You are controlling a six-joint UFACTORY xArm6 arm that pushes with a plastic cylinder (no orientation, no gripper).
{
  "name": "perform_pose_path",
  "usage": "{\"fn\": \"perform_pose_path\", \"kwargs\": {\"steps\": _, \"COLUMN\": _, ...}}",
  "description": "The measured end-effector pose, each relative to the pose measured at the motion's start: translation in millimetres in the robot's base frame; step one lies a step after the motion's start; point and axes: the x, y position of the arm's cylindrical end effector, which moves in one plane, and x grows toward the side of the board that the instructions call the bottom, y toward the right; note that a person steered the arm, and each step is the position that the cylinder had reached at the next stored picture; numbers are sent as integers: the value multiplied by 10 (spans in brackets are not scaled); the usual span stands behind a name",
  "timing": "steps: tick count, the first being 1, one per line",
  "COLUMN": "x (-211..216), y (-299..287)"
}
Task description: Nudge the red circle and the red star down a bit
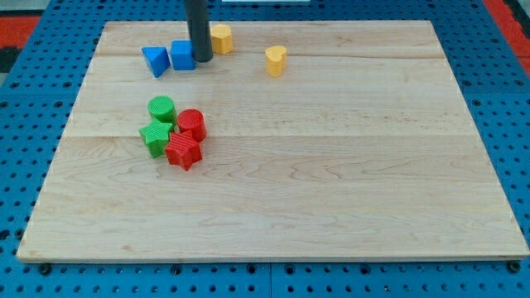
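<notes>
The red circle (pixel 192 124) and the red star (pixel 183 151) sit together at the view's left of the wooden board, the star just below the circle and touching it. My tip (pixel 202 60) is near the view's top, well above both red blocks, right next to the blue cube (pixel 182 55) and the yellow hexagon (pixel 221 38). A green circle (pixel 161 108) and a green star (pixel 155 136) press against the left side of the red blocks.
A blue triangle (pixel 155 60) lies left of the blue cube. A yellow heart (pixel 276 60) sits to the right of my tip near the top. The wooden board (pixel 331 182) rests on a blue pegboard (pixel 513 99).
</notes>
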Motion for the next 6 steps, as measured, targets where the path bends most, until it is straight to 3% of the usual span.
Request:
{"fn": "perform_pose_path", "kwargs": {"steps": 1, "x": 7, "y": -499}}
{"fn": "perform_pose_path", "kwargs": {"steps": 2, "x": 162, "y": -375}}
{"fn": "perform_pose_path", "kwargs": {"steps": 4, "x": 1126, "y": 320}}
{"fn": "perform_pose_path", "kwargs": {"steps": 6, "x": 1547, "y": -134}}
